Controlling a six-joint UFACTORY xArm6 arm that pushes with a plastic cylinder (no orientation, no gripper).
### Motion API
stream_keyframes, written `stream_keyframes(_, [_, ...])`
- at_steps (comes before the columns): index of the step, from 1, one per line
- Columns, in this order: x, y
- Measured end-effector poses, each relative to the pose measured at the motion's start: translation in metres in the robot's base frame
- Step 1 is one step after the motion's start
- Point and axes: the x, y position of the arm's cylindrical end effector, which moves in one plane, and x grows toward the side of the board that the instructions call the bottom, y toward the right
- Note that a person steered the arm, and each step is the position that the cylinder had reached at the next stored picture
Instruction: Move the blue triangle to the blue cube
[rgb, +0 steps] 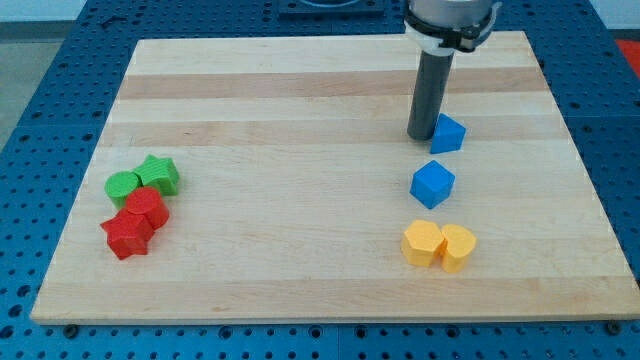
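The blue triangle (449, 132) lies on the wooden board at the view's upper right. The blue cube (433, 184) sits just below it, a small gap apart. My tip (421, 135) rests on the board right at the triangle's left side, touching or nearly touching it. The dark rod rises from there to the arm's white housing at the view's top.
Two yellow blocks (438, 245) sit side by side below the blue cube. At the view's left, a green round block (123, 186), a green star (159, 174), a red block (147, 207) and a red star (127, 235) are clustered. The board's right edge (590, 170) is near.
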Motion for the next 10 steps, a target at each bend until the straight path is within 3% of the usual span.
stream_keyframes(1, [-0.049, 0.055])
stream_keyframes(3, [-0.005, 0.081])
stream_keyframes(4, [-0.028, 0.074])
stream_keyframes(6, [-0.027, 0.066])
stream_keyframes(10, [0.039, -0.01])
